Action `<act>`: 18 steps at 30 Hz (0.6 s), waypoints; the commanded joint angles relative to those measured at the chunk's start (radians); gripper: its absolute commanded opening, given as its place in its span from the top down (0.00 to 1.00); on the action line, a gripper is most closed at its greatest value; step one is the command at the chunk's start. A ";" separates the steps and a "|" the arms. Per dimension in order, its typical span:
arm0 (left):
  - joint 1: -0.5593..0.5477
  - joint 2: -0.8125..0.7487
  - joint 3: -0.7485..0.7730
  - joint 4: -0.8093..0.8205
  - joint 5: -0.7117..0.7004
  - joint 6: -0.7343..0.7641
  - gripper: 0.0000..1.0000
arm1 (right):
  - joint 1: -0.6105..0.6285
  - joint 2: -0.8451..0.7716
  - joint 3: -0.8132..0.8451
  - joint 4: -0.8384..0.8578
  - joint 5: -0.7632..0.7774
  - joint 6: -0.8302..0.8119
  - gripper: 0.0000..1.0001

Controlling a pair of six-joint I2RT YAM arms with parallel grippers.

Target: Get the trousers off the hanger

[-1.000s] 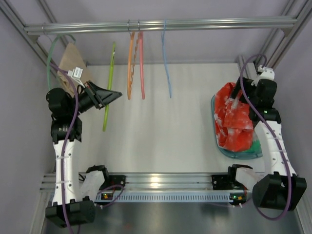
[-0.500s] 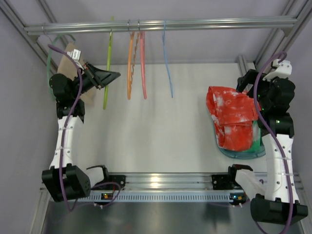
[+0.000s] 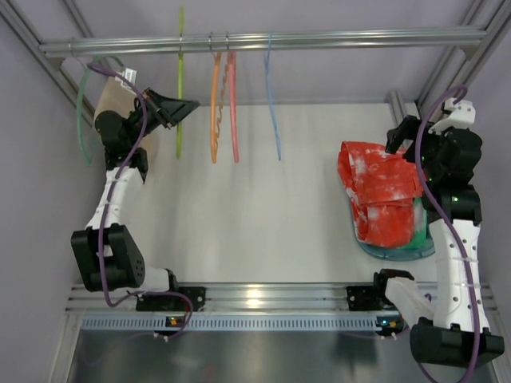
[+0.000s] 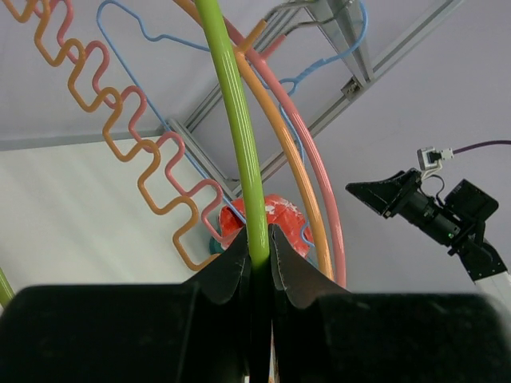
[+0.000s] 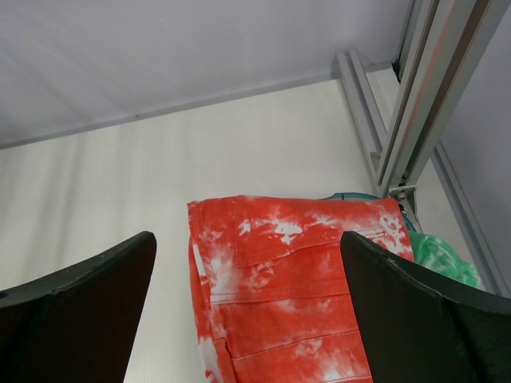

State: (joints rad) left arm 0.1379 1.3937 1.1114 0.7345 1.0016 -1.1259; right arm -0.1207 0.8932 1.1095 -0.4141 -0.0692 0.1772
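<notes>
The red-orange trousers (image 3: 382, 195) with white splotches lie folded at the right, partly over a teal tray (image 3: 395, 252); in the right wrist view the trousers (image 5: 287, 295) lie below my open right gripper (image 5: 247, 307), whose fingers hold nothing. My right gripper (image 3: 397, 136) hovers by the trousers' far right corner. The lime hanger (image 3: 180, 84) hangs bare at the rail (image 3: 335, 38), its top poking above it. My left gripper (image 3: 185, 105) is shut on the hanger's thin rod (image 4: 239, 136), gripped between both fingertips (image 4: 239, 259).
An orange hanger (image 3: 214, 104), a pink hanger (image 3: 233, 104) and a blue hanger (image 3: 273, 104) hang on the rail right of the lime one. A darker green hanger (image 3: 81, 112) with a tan garment (image 3: 112, 100) hangs far left. Green cloth (image 5: 443, 259) lies in the tray.
My left arm has lifted the lime hanger up and back to the rail. The trousers were laid flat over the tray's left side, and my right gripper rose off them earlier.
</notes>
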 commanded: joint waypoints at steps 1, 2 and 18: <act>-0.006 0.039 0.054 0.152 -0.046 -0.044 1.00 | -0.002 0.001 0.046 0.014 -0.014 0.007 0.01; -0.007 0.044 0.056 0.154 -0.053 -0.055 1.00 | 0.000 0.000 0.047 0.014 -0.014 0.007 0.01; -0.027 0.082 -0.047 0.154 -0.109 -0.201 1.00 | -0.002 -0.014 0.023 0.020 -0.020 0.013 0.01</act>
State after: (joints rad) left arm 0.1146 1.4681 1.0977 0.8913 0.9867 -1.2758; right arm -0.1207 0.8932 1.1091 -0.4137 -0.0776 0.1806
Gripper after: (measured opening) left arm 0.140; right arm 0.993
